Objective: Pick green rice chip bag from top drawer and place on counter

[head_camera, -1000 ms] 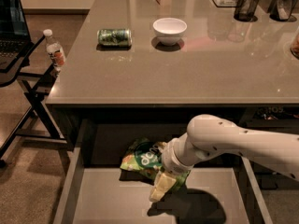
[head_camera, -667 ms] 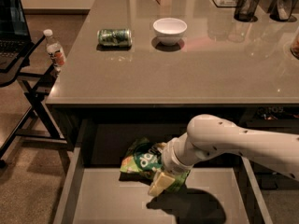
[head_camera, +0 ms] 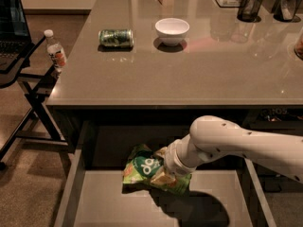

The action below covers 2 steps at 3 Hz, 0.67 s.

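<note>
The green rice chip bag (head_camera: 142, 167), crinkled light green with a dark green round logo, lies at the back of the open top drawer (head_camera: 109, 207). My gripper (head_camera: 164, 176) reaches into the drawer from the right on a white arm and is closing on the bag's right side. One cream finger (head_camera: 162, 178) lies across the front of the bag. The bag rests low over the pale drawer bottom. The wrist hides the bag's right end. The counter (head_camera: 189, 74) spans the view above the drawer.
On the counter lie a green drink can (head_camera: 116, 38) on its side, a white bowl (head_camera: 172, 30) and two dark mesh cups (head_camera: 249, 6) at the back right. A water bottle (head_camera: 55, 51) stands on a black stand at left. The drawer's side walls (head_camera: 71, 188) flank the gripper.
The cream finger that pointed down below the bag has drawn up onto it. The bag has shifted slightly and now bunches under the wrist.
</note>
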{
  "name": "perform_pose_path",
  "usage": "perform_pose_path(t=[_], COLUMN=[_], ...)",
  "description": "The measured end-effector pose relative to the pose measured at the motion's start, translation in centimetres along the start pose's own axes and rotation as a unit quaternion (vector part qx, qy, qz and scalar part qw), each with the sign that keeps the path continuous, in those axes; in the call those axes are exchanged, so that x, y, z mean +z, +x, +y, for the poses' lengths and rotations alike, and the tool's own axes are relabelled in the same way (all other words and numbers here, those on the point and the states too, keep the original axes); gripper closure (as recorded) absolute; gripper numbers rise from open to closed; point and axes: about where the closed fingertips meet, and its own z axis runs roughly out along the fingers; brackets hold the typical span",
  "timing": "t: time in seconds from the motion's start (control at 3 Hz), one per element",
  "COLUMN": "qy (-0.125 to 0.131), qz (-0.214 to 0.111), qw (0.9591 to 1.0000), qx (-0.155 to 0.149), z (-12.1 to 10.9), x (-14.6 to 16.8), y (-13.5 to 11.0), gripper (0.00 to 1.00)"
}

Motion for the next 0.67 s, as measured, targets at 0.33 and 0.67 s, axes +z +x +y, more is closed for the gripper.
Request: perform_pose_path(t=[0.33,0.67], qy=[0.000,0.000], qz=[0.000,0.000], qw=[1.0000,1.0000], qx=[0.000,0.000], z=[0.00,0.01], x=[-0.02,-0.39], y=[-0.01,-0.25], gripper=[0.87,1.00])
